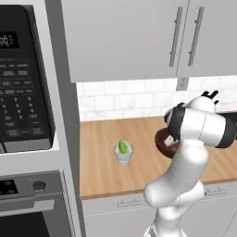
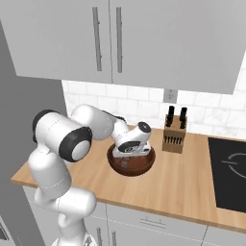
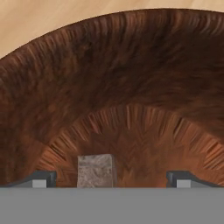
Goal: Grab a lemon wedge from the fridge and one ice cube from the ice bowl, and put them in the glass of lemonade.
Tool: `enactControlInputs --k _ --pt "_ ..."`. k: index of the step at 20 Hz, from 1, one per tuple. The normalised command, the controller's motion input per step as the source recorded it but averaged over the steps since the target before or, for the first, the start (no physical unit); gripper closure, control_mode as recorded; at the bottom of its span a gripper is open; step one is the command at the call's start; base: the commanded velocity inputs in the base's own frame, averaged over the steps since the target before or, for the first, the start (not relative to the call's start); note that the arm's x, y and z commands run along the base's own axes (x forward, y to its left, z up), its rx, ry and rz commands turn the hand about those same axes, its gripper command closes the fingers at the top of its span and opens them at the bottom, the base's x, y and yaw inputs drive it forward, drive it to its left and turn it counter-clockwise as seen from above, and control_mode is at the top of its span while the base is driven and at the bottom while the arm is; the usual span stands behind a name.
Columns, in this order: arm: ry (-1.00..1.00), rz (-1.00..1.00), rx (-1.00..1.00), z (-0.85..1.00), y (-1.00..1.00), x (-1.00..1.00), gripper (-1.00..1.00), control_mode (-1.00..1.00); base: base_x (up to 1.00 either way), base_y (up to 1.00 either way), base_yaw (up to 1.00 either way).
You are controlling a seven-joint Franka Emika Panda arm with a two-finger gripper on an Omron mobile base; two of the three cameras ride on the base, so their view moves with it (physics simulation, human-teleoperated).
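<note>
The tool (image 3: 111, 180) is lowered into the ice bowl (image 2: 130, 163), its two fingertips (image 3: 43, 179) spread wide apart and gripping nothing. In the hand view a greyish ice cube (image 3: 95, 170) sits on the bowl's floor between the tips, much nearer the one on that view's left and not visibly touching either. The bowl's dark reddish-brown wall curves up ahead of the tool, with pale wooden desk (image 3: 52, 19) beyond the rim.

From the right base view the tool (image 2: 130, 153) hangs just inside the bowl's rim, the wrist tilted over it. The tan knife block (image 2: 174, 130) stands beyond the tool and to its right, near the bowl but apart from it, against the tiled wall. A black cooktop (image 2: 228, 173) lies farther out on that same side.

From the left base view the glass of lemonade (image 1: 123, 152) stands upright on the desk (image 1: 102, 176), well to the left of the tool and apart from the bowl. The lemon wedge (image 1: 123, 147) rests in the glass, its yellow-green tip showing above the rim. Farther left of the tool are a black microwave (image 1: 23, 78) and, below it, an oven (image 1: 32, 203).
</note>
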Motion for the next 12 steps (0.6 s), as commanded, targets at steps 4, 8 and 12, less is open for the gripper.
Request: enactControlInputs --k 4,8,12 --pt "0.00 0.00 0.01 -0.19 0.00 0.01 -1.00 -1.00 0.00 0.00 0.00" --pt "0.00 0.00 0.02 -0.30 0.00 0.01 -1.00 -1.00 0.00 0.00 0.00" --pt "0.00 0.00 0.02 -0.15 0.04 0.00 -1.00 -1.00 0.00 0.00 0.00"
